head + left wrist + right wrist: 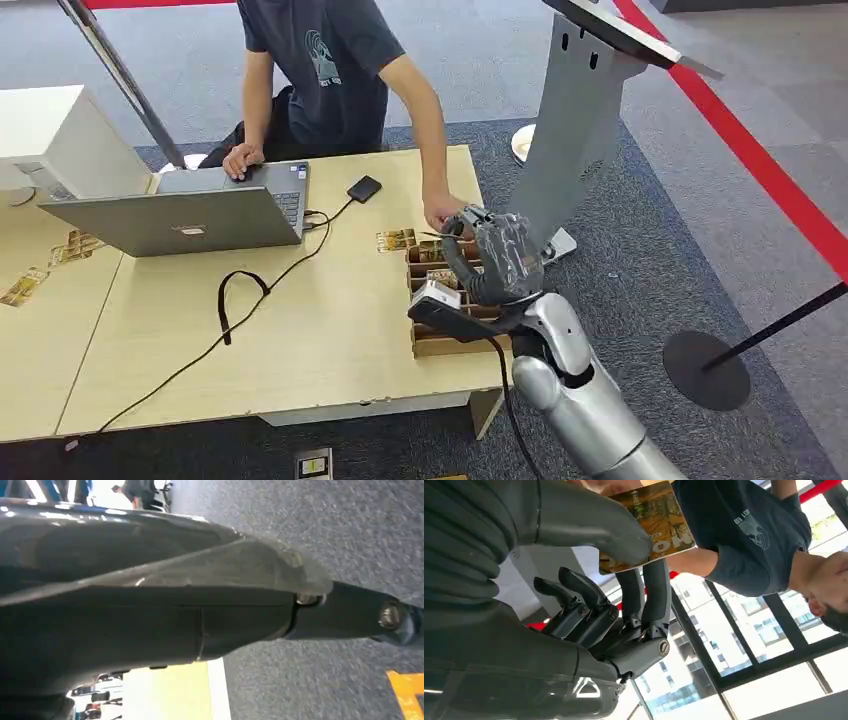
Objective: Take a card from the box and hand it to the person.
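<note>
The right hand (589, 580) pinches the card (655, 524) between thumb and fingers above the box (440, 300), its free end reaching the person's hand (440, 212), touching it.

A brown-and-gold printed card (651, 527) (lettering partly hidden) sits pinched above the cardboard box (440, 340).

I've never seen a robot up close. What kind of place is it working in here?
Probably an office or demo hall: grey carpet with a red barrier belt strung above it, a person at a laptop on a wooden table, tall windows.
</note>
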`<state>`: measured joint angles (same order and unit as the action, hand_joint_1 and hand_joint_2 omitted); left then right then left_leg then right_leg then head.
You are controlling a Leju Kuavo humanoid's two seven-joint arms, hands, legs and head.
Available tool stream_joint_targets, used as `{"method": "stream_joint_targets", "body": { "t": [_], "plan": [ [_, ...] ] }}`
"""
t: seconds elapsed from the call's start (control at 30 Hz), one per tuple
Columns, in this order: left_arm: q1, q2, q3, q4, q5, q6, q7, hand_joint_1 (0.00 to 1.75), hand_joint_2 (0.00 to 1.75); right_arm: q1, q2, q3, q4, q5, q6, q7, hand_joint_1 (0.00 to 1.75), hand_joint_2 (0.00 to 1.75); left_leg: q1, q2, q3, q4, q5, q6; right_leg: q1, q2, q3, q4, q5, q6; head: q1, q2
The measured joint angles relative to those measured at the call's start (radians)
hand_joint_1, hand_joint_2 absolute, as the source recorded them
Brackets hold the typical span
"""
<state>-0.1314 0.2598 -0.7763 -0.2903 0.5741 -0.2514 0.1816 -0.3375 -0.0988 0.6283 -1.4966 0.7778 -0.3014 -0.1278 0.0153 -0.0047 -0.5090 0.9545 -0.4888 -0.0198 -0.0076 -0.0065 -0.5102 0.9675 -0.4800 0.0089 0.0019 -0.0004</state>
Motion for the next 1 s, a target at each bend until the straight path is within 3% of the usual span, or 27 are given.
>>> {"method": "stream_joint_targets", "body": {
  "t": [0.63,0.67,0.7,1.0],
  "plan": [
    [0.017,-0.012,0.000,0.000,0.031,0.015,-0.006,0.00,0.00,-0.108,0.103,0.063,0.204,0.086,-0.057,0.048,1.75,1.75,0.000,0.000,0.000,0.000,0.000,0.000,0.000,0.000,0.000,0.000,0.000,0.000,0.000,0.000],
    [0.020,-0.013,0.000,0.000,0.037,0.016,-0.006,0.00,0.00,-0.112,0.108,0.066,0.212,0.098,-0.056,0.058,0.07,1.75,0.000,0.000,0.000,0.000,0.000,0.000,0.000,0.000,-0.001,0.000,0.000,0.000,0.000,0.000],
    [0.021,-0.014,0.000,0.000,0.040,0.017,-0.006,0.00,0.00,-0.116,0.113,0.068,0.220,0.106,-0.056,0.069,0.00,1.75,0.000,0.000,0.000,0.000,0.000,0.000,0.000,0.000,-0.001,0.000,0.000,0.000,0.000,0.000],
    [0.027,-0.018,0.002,0.000,0.057,0.018,0.006,0.00,0.00,-0.118,0.130,0.074,0.250,0.040,-0.001,0.095,0.00,1.75,0.000,0.000,0.000,0.000,0.000,0.000,0.000,0.000,-0.001,0.000,0.000,0.000,0.000,0.000]
  ]
}}
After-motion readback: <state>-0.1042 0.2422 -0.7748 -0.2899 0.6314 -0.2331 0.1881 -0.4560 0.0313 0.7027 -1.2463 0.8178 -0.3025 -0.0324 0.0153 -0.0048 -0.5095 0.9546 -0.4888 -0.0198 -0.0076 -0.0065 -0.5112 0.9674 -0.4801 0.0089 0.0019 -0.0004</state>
